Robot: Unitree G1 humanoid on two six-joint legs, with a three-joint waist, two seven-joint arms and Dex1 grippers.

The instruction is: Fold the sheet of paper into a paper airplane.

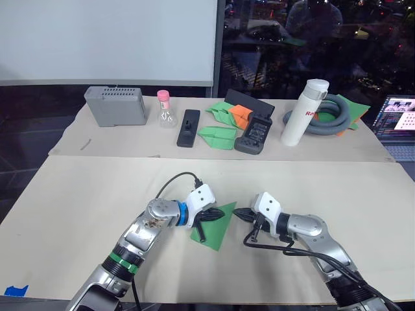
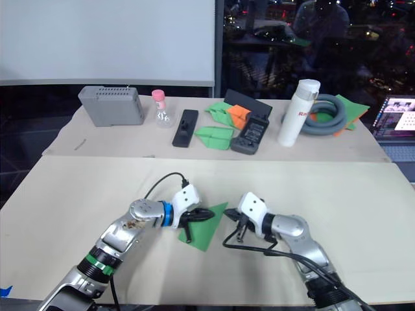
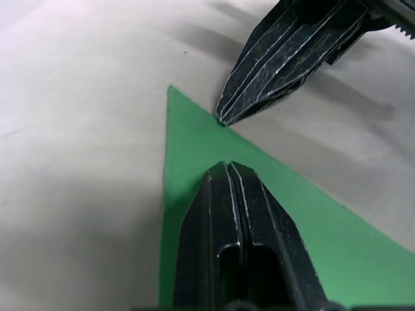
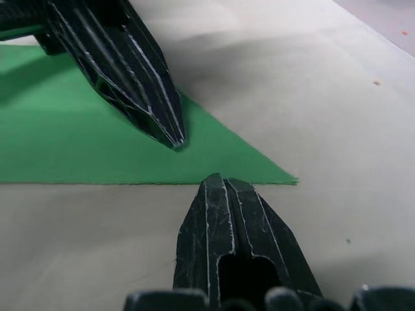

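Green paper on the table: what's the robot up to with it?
The robot is folding the sheet of paper, now a flat pointed wedge, on the table. The shut left gripper presses down on it, while the shut right gripper touches its edge near the tip.

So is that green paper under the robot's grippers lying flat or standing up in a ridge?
Flat. The sheet of paper lies as a pointed wedge on the table, with the shut left gripper pressing down on it.
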